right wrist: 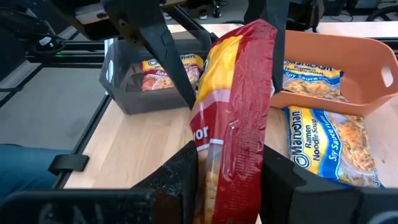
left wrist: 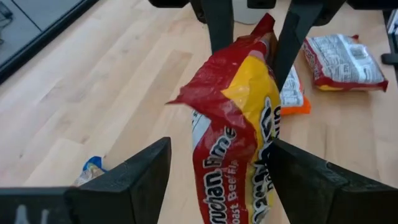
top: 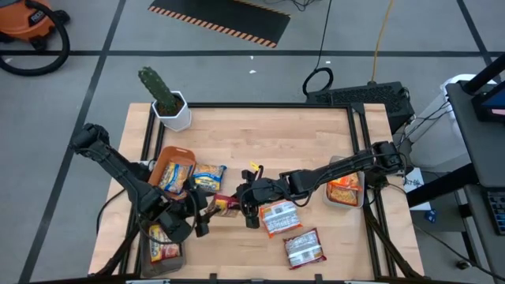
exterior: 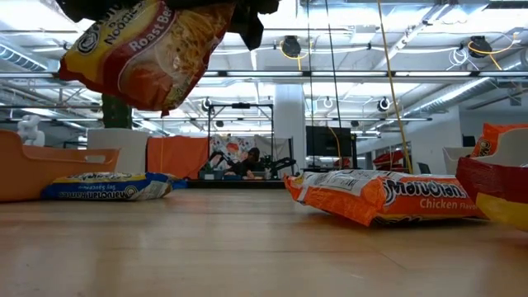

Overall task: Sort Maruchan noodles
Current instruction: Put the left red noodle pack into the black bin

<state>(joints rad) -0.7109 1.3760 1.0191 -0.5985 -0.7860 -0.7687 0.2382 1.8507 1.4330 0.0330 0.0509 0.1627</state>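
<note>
A pale wooden butcher-block table (top: 316,126) carries a white hexagonal pot (top: 174,113) holding a green cactus, an orange plastic bin (top: 167,155), two grey trays (top: 144,251) at opposite sides, a blue-white ramen packet (top: 209,177), an orange packet (top: 279,218) and a dark red-white packet (top: 304,248).

We see both arms meeting over the table (top: 316,126) centre, left gripper (top: 203,217) and right gripper (top: 246,207) either side of a dark red packet (top: 226,206). An orange bowl (top: 170,167) holds one packet; three packets (top: 280,218) lie loose on the table.
</note>
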